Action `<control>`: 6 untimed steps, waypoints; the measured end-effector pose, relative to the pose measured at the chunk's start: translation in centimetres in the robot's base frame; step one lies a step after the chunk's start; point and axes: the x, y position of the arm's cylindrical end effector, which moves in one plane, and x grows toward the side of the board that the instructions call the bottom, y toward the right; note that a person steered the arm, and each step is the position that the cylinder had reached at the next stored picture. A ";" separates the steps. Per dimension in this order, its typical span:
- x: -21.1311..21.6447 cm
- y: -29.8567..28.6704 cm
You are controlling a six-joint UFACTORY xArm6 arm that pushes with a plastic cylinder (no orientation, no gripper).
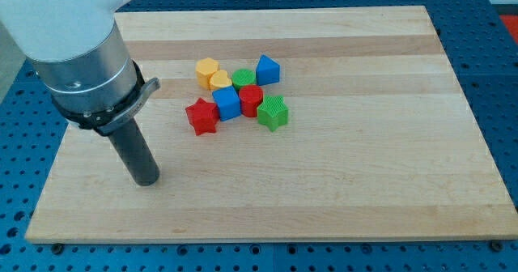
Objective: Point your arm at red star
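left of the cluster, red star (201, 116) lies flat, seemingly untouched.

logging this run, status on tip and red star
My tip left of cluster, touching nothing. Red star at cluster's left edge, beside blue cube. Path clear.

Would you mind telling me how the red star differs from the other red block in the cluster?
The red star has a pointed, star-shaped outline; the other red block looks rounder, its exact shape hard to make out. The red star sits at the cluster's edge toward the view's left, nearest my tip; the red block is hemmed in between the blue cube and the green block. Both are red and lie on the wooden board.
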 end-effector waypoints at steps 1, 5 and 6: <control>0.0 0.0; -2.0 1.7; -3.7 4.4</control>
